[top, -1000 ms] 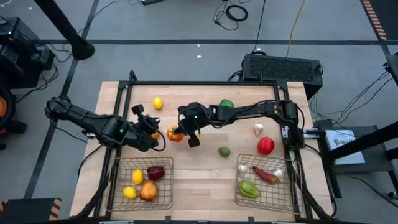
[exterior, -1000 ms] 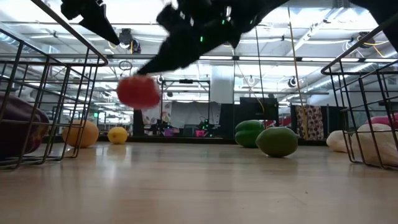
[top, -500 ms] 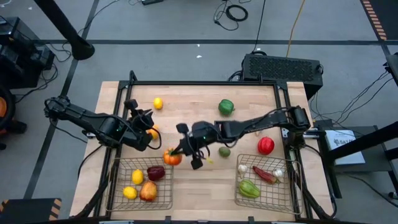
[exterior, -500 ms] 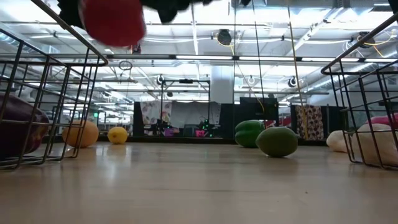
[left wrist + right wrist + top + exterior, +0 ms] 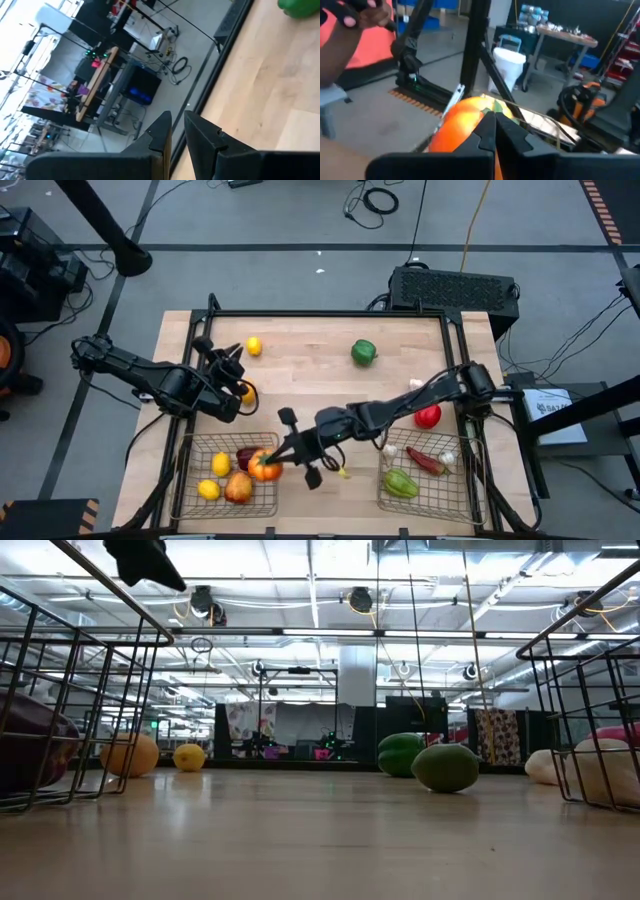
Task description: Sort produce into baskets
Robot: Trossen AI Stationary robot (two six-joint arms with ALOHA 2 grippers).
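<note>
My right gripper (image 5: 283, 452) reaches across the table and is shut on an orange-red round fruit (image 5: 264, 467) over the left wire basket (image 5: 190, 442). This basket holds two lemons (image 5: 221, 465), an apple (image 5: 238, 488) and a dark red piece (image 5: 250, 456). The right basket (image 5: 470, 480) holds a green pepper (image 5: 400, 482), a chili (image 5: 425, 460) and garlic (image 5: 390, 450). My left gripper (image 5: 226, 360) hovers shut and empty beside an orange (image 5: 244, 392) that rests on the table. My right gripper holds the orange-red fruit (image 5: 462, 125) at its fingertips, by its top near a yellow-green bit (image 5: 498, 105). The fingers (image 5: 487, 132) themselves hide the exact place. The arm comes from the table's right, slanting down. The fruit hangs above the pieces in the left basket.
Loose on the table are a lemon (image 5: 254, 346), a green pepper (image 5: 364, 352), a garlic bulb (image 5: 415, 387), a red apple (image 5: 428, 416) and a green round piece (image 5: 445, 767). A dark frame (image 5: 330, 314) edges the far side. A person's arm (image 5: 350, 30) shows beyond the table.
My right gripper has carried the orange-red fruit from the table's middle toward the near edge and left, and now holds it over the left basket. My left gripper has drawn back a little toward the far edge.
</note>
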